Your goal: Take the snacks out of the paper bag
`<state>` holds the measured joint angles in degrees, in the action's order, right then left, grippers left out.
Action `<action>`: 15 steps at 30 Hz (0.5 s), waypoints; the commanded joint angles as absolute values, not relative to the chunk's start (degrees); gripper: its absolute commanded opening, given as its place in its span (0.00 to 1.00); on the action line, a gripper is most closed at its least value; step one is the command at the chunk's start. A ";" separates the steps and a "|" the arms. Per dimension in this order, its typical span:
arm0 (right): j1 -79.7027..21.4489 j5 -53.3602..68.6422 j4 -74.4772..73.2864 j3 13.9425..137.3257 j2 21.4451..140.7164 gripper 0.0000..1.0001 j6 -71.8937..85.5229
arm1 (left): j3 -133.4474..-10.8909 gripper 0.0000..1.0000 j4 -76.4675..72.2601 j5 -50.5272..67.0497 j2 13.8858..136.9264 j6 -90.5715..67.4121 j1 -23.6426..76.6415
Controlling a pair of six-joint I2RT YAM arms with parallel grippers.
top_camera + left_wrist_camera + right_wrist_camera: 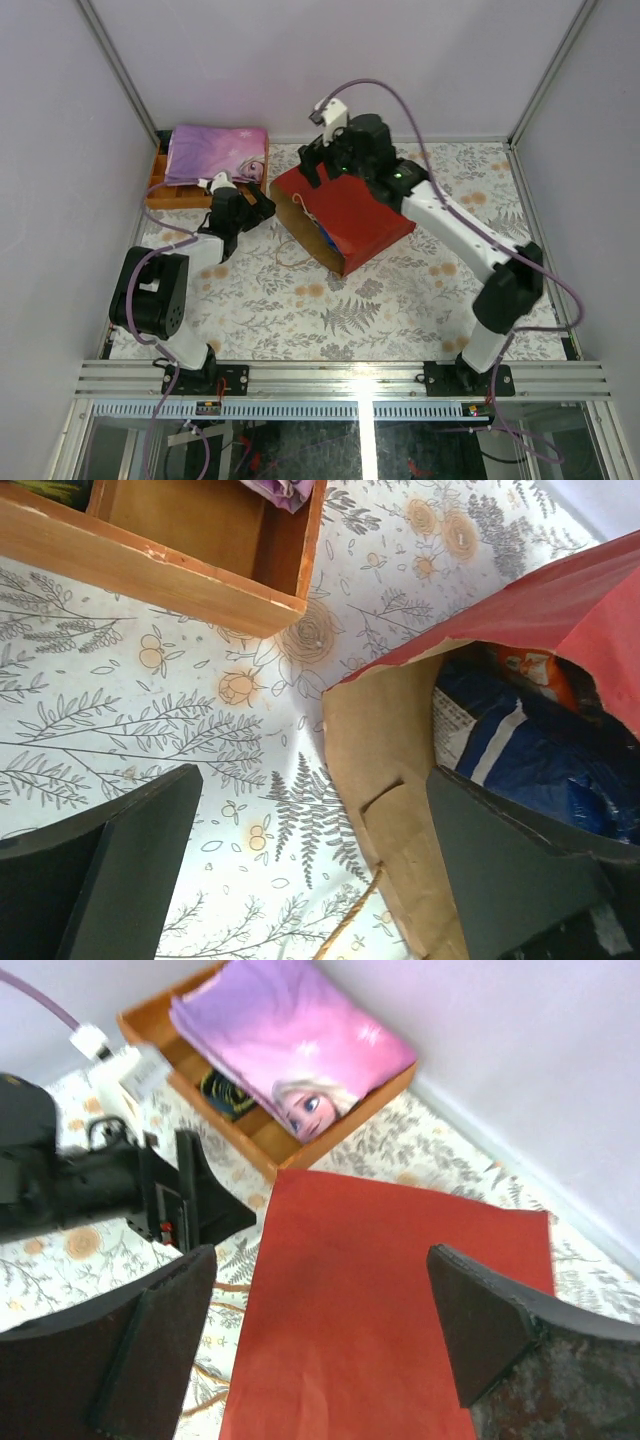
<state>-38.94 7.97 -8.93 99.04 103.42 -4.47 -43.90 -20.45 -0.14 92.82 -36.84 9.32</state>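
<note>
Two sets of jaws stood wide apart, gripping nothing. My left gripper (312, 780) sat at the open mouth of the red paper bag (350, 215), which lay on its side mid-table. My right gripper (322, 1255) hovered over it. I saw blue and orange snacks (530, 760) inside. Near the left gripper stood a wooden tray (200, 570) holding a purple cloth (218, 152).

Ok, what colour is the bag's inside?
Brown, against the red outside of the bag; best in the left wrist view.
</note>
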 commanded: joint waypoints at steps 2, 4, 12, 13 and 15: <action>-39.09 7.79 0.16 87.56 91.83 1.00 -3.65 | -47.38 0.97 -19.50 -7.00 92.78 -23.68 11.96; -40.43 6.92 -0.26 84.46 89.98 0.99 -5.37 | -49.19 0.97 -19.28 -8.63 93.93 -20.15 12.86; -47.95 -2.74 -5.75 82.48 92.70 1.00 -15.09 | -54.41 0.91 -19.72 -10.71 99.46 -14.54 13.26; -48.62 -3.68 -5.76 82.55 93.39 1.00 -15.93 | -54.93 0.90 -19.58 -10.94 100.08 -14.18 13.35; -50.07 -6.52 -5.91 83.05 94.85 0.98 -17.19 | -56.71 0.88 -18.04 -11.75 101.29 -14.13 13.36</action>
<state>-47.72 0.30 -5.80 82.13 93.58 -12.21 -53.32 -18.46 -8.45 98.83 -17.89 13.17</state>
